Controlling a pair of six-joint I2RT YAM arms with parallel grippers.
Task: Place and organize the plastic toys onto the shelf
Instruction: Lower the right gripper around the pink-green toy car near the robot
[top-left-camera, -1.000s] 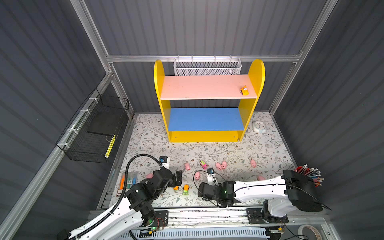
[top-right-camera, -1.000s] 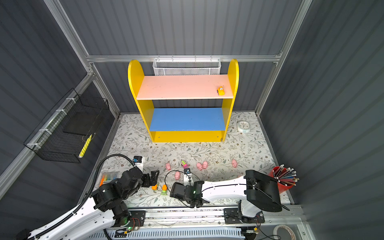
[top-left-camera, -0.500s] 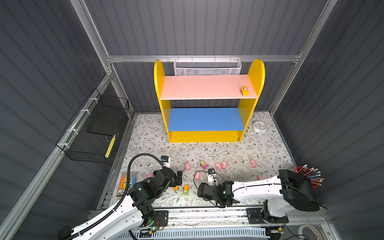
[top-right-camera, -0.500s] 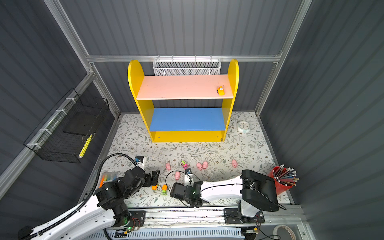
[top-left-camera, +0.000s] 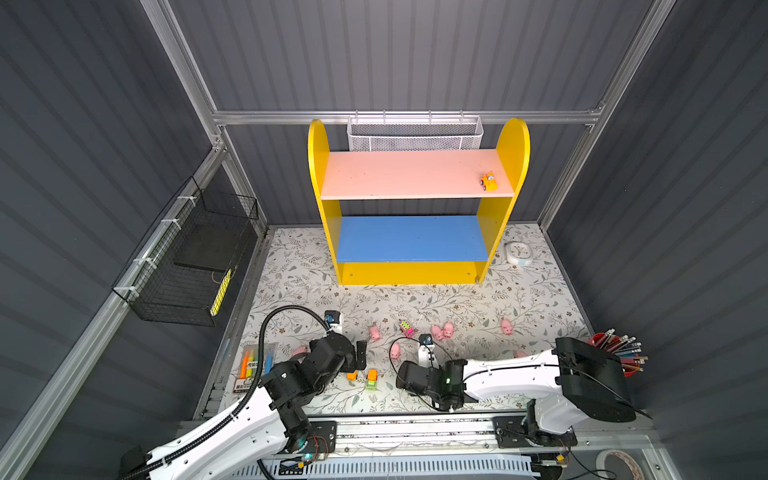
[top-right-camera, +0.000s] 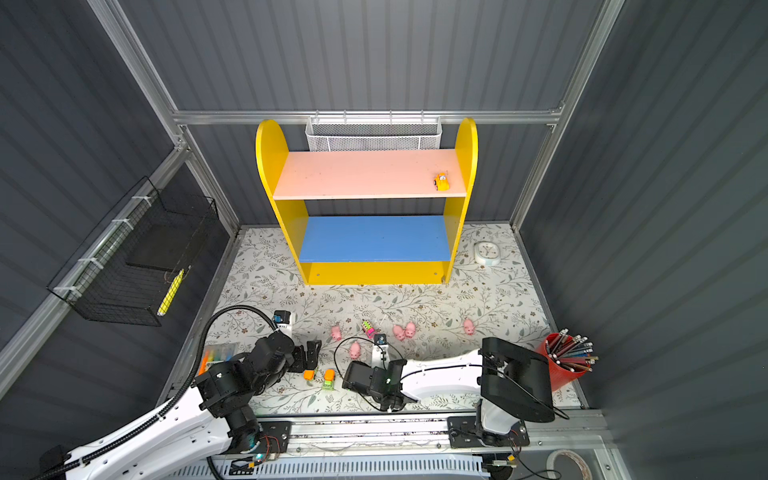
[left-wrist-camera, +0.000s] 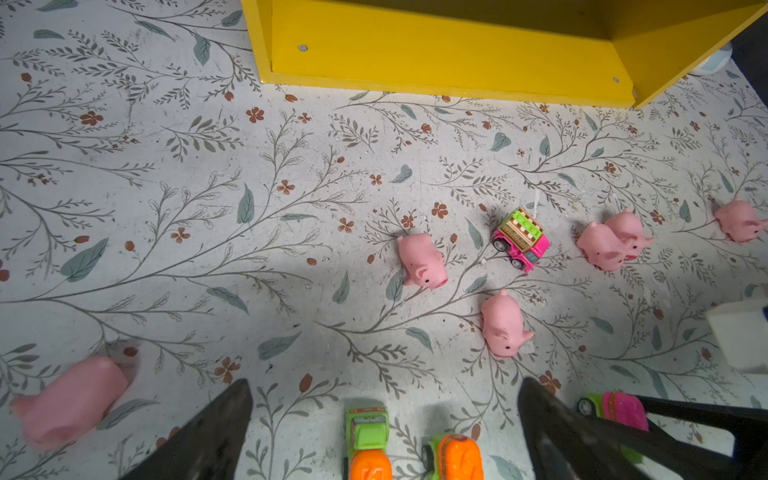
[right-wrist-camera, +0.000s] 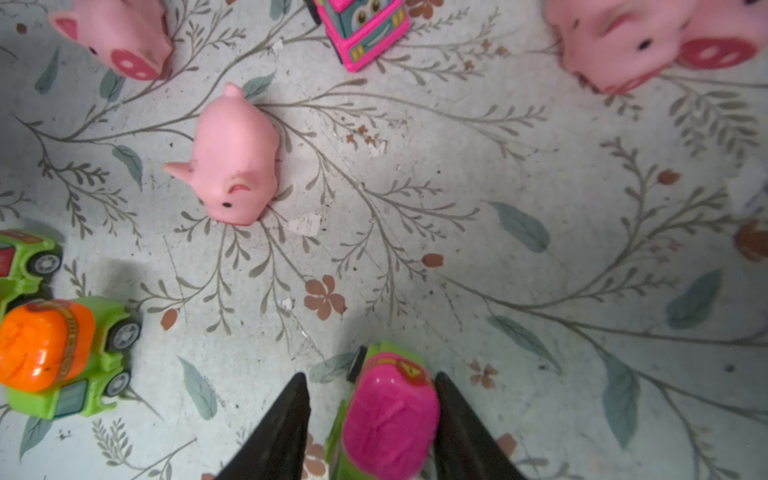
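Right gripper (right-wrist-camera: 370, 376): jaws either side of pink-topped vehicle (right-wrist-camera: 390, 415), one touching; grip uncertain. Left gripper (left-wrist-camera: 385, 381): jaws wide apart, two orange-topped vehicles (left-wrist-camera: 368, 442) just ahead. Pigs (top-left-camera: 437, 332) scattered beyond both. Shelf (top-left-camera: 409, 272) farther off, yellow vehicle (top-left-camera: 489, 181) on pink board (top-left-camera: 407, 174).

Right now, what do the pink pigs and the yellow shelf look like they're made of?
Pink pigs: probably soft rubber or vinyl, matte; rounded moulded bodies, no glare. Shelf: likely painted wood board, satin; flat square-edged panels with screw heads.
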